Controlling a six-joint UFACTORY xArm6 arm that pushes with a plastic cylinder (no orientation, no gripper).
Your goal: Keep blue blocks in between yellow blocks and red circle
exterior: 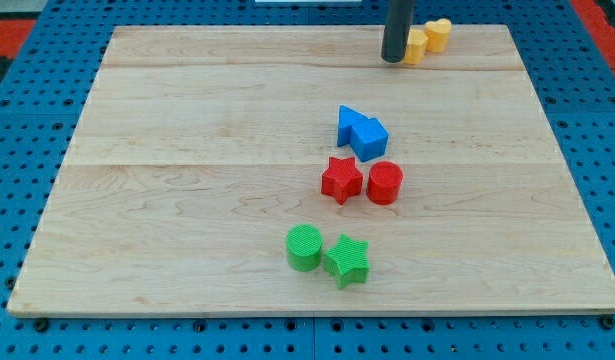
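**Sitting mid-table: blue blocks between the yellows and the red circle**

Sitting just right of the frame's centre, our two blue blocks touch each other: a blue triangle (349, 122) on the left and a blue cube (370, 137) pressed against its lower right side.

Below them lies the red circle (385, 183), near the cube but apart from it. Just beside the circle, on its left, is a red star (341, 179).

At the upper edge of the frame, right of centre, we see two yellow blocks touching. The nearer yellow block (417, 46) has a shape we cannot make out, partly hidden as it is. The yellow heart (438, 34) sits at its upper right.

Our tool is a plain dark rod with nothing to open or close, and it holds nothing. My tip (392, 59) rests against the left side of the nearer yellow block, well above the blue pair.

Toward the lower middle of the frame, a green circle (304, 247) and a green star (347, 260) stand side by side, touching or nearly so.

All of this rests on the pale wooden table (187, 150).
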